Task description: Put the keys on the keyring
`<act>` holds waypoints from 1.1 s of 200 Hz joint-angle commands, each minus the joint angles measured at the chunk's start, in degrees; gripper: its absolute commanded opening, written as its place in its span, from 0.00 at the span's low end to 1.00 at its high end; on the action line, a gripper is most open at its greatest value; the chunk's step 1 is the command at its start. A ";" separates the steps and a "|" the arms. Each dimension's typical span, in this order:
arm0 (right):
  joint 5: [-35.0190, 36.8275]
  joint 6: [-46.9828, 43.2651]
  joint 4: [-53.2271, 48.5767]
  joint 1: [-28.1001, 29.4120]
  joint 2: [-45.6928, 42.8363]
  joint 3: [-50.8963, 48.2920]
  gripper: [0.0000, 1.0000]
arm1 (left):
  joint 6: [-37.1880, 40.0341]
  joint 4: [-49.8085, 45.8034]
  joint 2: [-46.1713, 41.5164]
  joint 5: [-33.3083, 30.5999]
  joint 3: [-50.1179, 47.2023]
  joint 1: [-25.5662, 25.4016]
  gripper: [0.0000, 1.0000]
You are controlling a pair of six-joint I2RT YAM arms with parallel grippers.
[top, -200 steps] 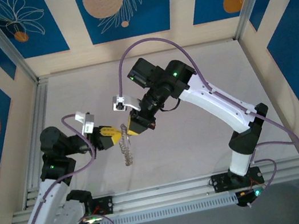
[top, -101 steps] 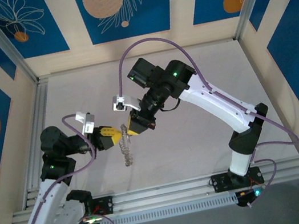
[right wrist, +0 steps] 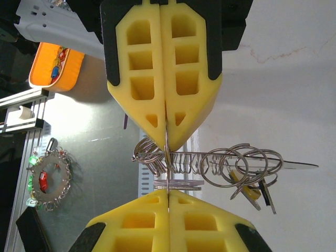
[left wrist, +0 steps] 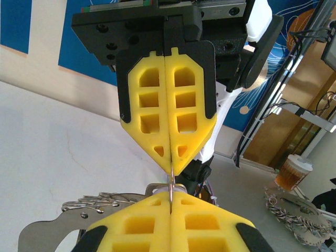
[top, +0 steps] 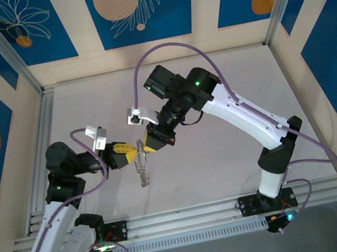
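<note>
Your left tool point(top: 131, 151): clenched on the keyring point(top: 142, 170). Your right tool point(top: 147, 146): clenched on the same keyring, tip to tip.

Bright even light, soft shadows (mostly sharp)

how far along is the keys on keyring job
Done: the brassy-yellow key seems to hang among the loops of the keyring already. In hand: left gripper and right gripper, both shut, pinch one thin loop tip to tip. Left: whether the pale key is on cannot be told; it may need threading.
</note>
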 commanded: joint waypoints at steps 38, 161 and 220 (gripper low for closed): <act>-0.32 -0.68 0.00 0.85 1.46 1.57 0.00 | 1.43 0.72 -0.84 0.54 1.93 -0.93 0.00; 0.69 0.61 0.10 0.45 -0.17 -0.25 0.00 | 2.78 -1.23 -1.26 0.08 2.08 -0.95 0.00; 1.09 1.44 1.19 0.00 -1.75 -2.49 0.00 | 2.82 -1.26 -1.28 0.01 2.18 -0.94 0.00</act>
